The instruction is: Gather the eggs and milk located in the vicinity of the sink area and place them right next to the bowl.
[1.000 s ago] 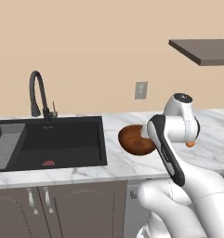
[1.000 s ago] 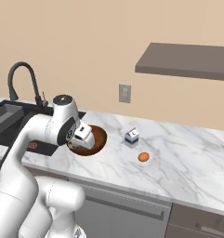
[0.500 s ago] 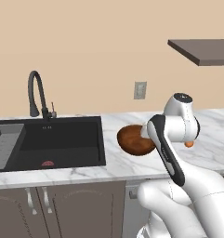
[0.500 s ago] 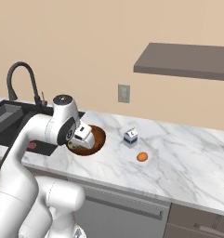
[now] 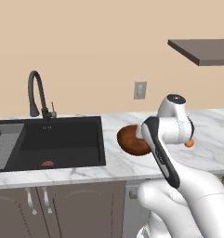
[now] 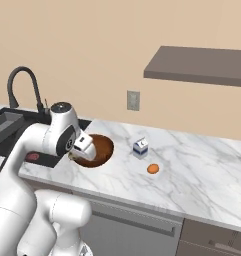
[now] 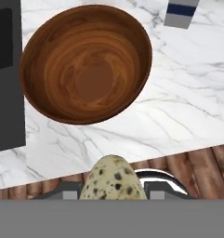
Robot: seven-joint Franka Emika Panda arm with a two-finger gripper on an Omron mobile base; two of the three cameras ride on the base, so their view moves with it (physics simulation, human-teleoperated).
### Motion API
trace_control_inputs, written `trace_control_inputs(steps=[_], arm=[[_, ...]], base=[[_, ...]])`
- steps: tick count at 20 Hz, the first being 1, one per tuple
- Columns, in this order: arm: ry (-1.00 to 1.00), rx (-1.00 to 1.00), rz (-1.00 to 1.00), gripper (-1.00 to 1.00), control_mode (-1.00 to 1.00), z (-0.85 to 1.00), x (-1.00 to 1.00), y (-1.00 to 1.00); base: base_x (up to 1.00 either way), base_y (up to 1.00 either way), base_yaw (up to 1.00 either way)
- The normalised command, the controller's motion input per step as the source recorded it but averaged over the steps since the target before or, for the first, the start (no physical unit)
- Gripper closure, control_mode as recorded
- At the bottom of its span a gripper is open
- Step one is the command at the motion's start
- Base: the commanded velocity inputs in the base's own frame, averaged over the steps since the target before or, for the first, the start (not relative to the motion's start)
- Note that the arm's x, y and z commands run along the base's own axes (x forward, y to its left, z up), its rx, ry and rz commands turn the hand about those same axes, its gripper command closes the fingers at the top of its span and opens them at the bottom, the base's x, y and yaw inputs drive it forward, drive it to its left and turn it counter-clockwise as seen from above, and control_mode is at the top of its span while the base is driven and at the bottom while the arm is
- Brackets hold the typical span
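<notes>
On white marble counter [image 6: 192, 175] beside black sink [image 5: 57, 139], hand [image 7: 114, 197] around speckled egg [image 7: 112, 182].

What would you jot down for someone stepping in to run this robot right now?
Gripper: shut on the speckled egg, held near the counter's front edge beside the bowl.
Milk and orange egg: standing on the counter beyond the bowl.
Sink: only a flat red thing lies in it.
Left: set the speckled egg down next to the bowl.

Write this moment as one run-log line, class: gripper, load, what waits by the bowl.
gripper: shut on speckled egg | position: near bowl | by bowl: milk, orange egg
</notes>
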Motion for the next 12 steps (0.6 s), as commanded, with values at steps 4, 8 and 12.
trace_control_inputs(steps=[4, 8, 12], arm=[[0.0, 0.0, -0.08, 1.0, -1.0, -0.11, 0.0, 0.4], [0.0, 0.0, -0.08, 1.0, -1.0, -0.13, 0.0, 0.4], [0.0, -0.01, -0.07, 1.0, -1.0, -0.12, 0.0, 0.38]], base=[[0.0, 0.0, 0.0], [0.0, 0.0, 0.0], [0.0, 0.0, 0.0]])
